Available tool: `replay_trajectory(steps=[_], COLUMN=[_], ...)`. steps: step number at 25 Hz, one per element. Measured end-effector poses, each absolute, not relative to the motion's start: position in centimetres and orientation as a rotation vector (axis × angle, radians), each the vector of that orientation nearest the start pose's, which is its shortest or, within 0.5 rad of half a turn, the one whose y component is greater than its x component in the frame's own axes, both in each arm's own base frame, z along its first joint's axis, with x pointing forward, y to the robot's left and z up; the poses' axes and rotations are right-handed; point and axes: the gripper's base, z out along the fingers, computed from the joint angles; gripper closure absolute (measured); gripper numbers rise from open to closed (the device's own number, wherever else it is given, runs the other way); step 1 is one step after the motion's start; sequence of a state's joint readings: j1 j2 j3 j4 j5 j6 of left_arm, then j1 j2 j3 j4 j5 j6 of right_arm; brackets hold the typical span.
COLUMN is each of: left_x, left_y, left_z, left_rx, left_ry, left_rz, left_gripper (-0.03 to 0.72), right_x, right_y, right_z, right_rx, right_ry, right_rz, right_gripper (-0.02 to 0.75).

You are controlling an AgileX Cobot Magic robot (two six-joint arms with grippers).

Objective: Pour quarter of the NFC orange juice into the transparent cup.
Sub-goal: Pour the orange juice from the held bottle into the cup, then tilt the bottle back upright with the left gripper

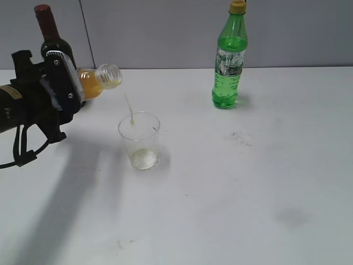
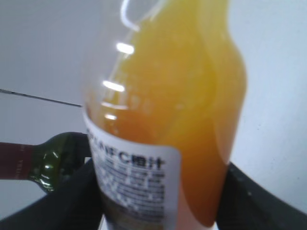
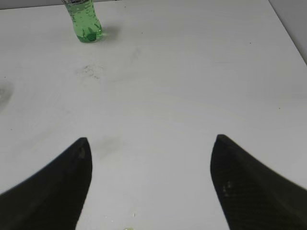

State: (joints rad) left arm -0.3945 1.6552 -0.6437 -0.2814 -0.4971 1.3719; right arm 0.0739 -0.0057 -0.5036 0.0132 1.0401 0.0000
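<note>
My left gripper [image 1: 66,83] is shut on the NFC orange juice [image 1: 99,79], which is tipped almost level with its open neck pointing right, above and left of the transparent cup [image 1: 139,141]. A thin stream of juice [image 1: 129,107] falls from the neck into the cup's mouth. A little pale liquid lies in the cup's bottom. In the left wrist view the NFC orange juice [image 2: 177,96] fills the frame, and the black fingers [image 2: 72,201] of the left gripper [image 2: 158,196] press on both sides of its label. My right gripper [image 3: 151,139] stands open over bare table, holding nothing.
A green soda bottle [image 1: 229,61] stands at the back right, and the right wrist view shows this green soda bottle [image 3: 85,21] at its far left. A dark wine bottle [image 1: 51,33] stands behind my left arm. The white table [image 1: 248,182] has faint smudges.
</note>
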Motion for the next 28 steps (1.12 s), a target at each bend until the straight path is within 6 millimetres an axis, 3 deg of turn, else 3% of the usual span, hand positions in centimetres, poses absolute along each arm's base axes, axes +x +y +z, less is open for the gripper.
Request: replay_trajectory(steps=[28], left_x=[29.06], left_y=[-11.3], left_z=[17.33], left_rx=[1.473], left_ry=[1.486], left_rz=[0.608], left_gripper=[0.209], right_x=[-0.54], right_y=[0.08], right_z=[27.99], right_rx=[-0.075], right_ry=[2.014], right_rz=[0.065], right_gripper=[0.148])
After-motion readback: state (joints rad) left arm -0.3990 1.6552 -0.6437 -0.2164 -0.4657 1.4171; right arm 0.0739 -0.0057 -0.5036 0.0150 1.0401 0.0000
